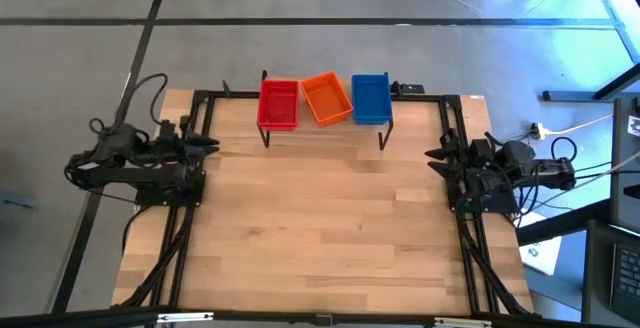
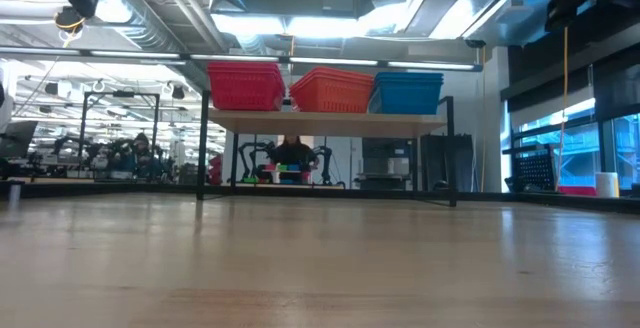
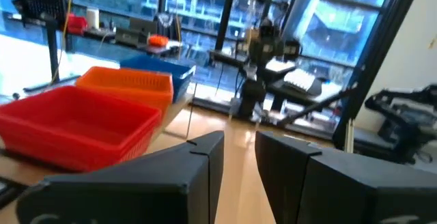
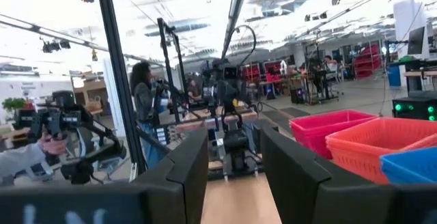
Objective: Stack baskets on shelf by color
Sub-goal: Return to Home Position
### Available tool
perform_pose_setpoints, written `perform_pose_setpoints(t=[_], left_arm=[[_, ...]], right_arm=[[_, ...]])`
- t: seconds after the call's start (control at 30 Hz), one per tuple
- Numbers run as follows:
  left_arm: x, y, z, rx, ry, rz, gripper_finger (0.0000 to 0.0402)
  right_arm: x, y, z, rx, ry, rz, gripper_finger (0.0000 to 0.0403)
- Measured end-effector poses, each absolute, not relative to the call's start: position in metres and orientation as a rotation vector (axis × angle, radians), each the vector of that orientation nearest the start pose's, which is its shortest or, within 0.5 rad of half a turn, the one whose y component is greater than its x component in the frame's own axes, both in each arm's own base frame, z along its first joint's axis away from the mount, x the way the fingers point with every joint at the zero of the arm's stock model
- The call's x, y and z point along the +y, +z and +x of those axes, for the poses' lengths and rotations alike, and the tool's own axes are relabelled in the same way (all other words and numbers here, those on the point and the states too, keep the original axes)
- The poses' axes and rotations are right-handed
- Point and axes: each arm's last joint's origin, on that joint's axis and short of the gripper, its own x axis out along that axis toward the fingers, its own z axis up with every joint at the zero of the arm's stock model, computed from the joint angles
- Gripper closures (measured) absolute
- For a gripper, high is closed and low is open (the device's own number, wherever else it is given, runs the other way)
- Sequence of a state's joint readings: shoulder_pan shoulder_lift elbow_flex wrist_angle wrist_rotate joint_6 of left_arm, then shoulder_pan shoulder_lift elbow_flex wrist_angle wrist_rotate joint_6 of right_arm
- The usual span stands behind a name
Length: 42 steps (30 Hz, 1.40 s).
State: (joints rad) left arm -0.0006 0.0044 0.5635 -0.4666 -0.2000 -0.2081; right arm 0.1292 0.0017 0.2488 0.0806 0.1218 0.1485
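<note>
Your three stacks stand side by side on the shelf (image 2: 330, 121) at the far edge of the counter (image 1: 330, 228). The red baskets (image 1: 279, 104) are toward the left arm, the orange baskets (image 1: 326, 98) in the middle, and the blue baskets (image 1: 371, 98) toward the right arm.

Both arms are folded back at the counter's side edges, well apart from the shelf. The left pincer (image 3: 239, 142) points across the counter with its fingers parted by a narrow gap and nothing between them. Red is the stack nearest it, then orange, then blue. The right pincer (image 4: 234, 136) is likewise a little open and empty. From its side the order runs blue, orange, red.

All the baskets sit open side up. The long axes of the red and blue stacks run from the near edge of the shelf to the far edge, parallel to each other. The orange stack is turned slightly askew, with its far end leaning toward red and its near end just beside blue.

The high view shows you that skew. The low view shows the stacks end-on above the plank and the shelf's black legs lifting it off the counter. You cannot count from any view how many baskets are nested in each stack. The right wrist view shows a person (image 4: 142, 98) standing beyond the counter.
</note>
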Motion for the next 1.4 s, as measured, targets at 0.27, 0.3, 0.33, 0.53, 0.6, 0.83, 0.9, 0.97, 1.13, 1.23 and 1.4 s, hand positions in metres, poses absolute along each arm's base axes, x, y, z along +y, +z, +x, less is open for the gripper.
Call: perform_pose_setpoints(t=[0.27, 0.3, 0.33, 0.53, 0.6, 0.83, 0.9, 0.97, 1.13, 1.23, 1.4], left_arm=[[0.006, 0.280, 0.046, -0.186, 0.182, -0.219, 0.0324], [0.006, 0.276, 0.049, -0.184, 0.182, -0.216, 0.0324], [0.006, 0.273, 0.052, -0.187, 0.182, -0.210, 0.0324], [0.006, 0.252, 0.065, -0.171, 0.185, -0.203, 0.0324], [0.006, 0.247, 0.068, -0.161, 0.186, -0.203, 0.0324], [0.006, 0.223, 0.079, -0.122, 0.219, -0.137, 0.0325], [0.006, 0.216, 0.082, -0.118, 0.219, -0.133, 0.0325], [0.006, 0.209, 0.085, -0.110, 0.220, -0.131, 0.0325], [0.006, 0.190, 0.091, -0.075, 0.216, -0.127, 0.0325], [0.006, 0.179, 0.095, -0.069, 0.215, -0.126, 0.0325], [0.006, 0.172, 0.097, -0.079, 0.207, -0.133, 0.0325]], right_arm=[[0.007, 0.237, 0.078, -0.322, 0.036, 0.198, 0.0266], [0.007, 0.233, 0.080, -0.327, 0.042, 0.204, 0.0266], [0.008, 0.228, 0.082, -0.322, 0.053, 0.206, 0.0266], [0.009, 0.197, 0.092, -0.330, 0.066, 0.217, 0.0266], [0.009, 0.197, 0.092, -0.325, 0.070, 0.220, 0.0266], [0.011, 0.196, 0.092, -0.303, 0.105, 0.177, 0.0266], [0.011, 0.196, 0.092, -0.298, 0.119, 0.174, 0.0266], [0.011, 0.195, 0.092, -0.291, 0.122, 0.173, 0.0266], [0.011, 0.192, 0.093, -0.259, 0.120, 0.142, 0.0266], [0.011, 0.189, 0.094, -0.232, 0.119, 0.142, 0.0266], [0.011, 0.189, 0.094, -0.225, 0.123, 0.173, 0.0266]])
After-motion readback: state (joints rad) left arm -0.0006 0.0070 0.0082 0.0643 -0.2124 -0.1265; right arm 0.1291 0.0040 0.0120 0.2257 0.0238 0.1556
